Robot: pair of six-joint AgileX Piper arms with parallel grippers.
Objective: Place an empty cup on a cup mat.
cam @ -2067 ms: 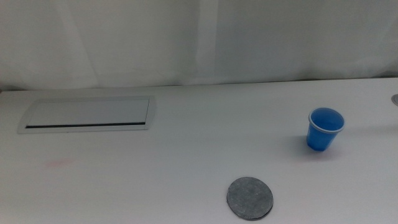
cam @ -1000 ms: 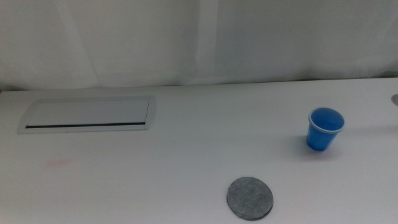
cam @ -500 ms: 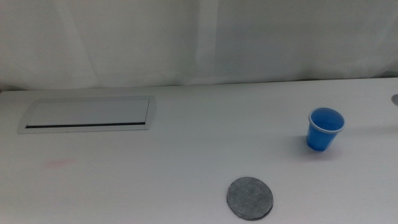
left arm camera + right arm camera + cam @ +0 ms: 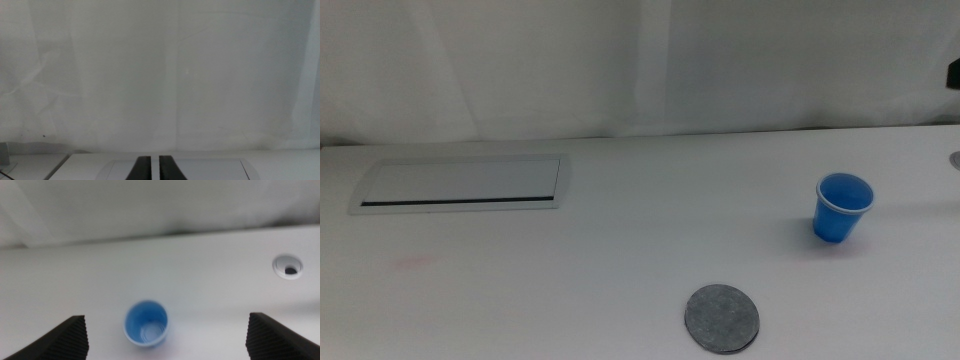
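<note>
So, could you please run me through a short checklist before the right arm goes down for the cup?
1. Cup upright, open side up: ok.
2. Cup empty: ok, bare bottom shows in the right wrist view.
3. Right end effector open wide, cup between the jaws' line: ok.
4. Mat flat and uncovered on the table: ok.
5. Cup on mat: not ok, they stand apart.
6. Left end effector shut and away from the cup: ok.

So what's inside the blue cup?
Nothing. The right wrist view looks down at a slant into the cup and shows only its bare blue bottom. The right tool hangs open higher up and off to the right of it. What is under the cup is hidden by the cup itself.
</note>
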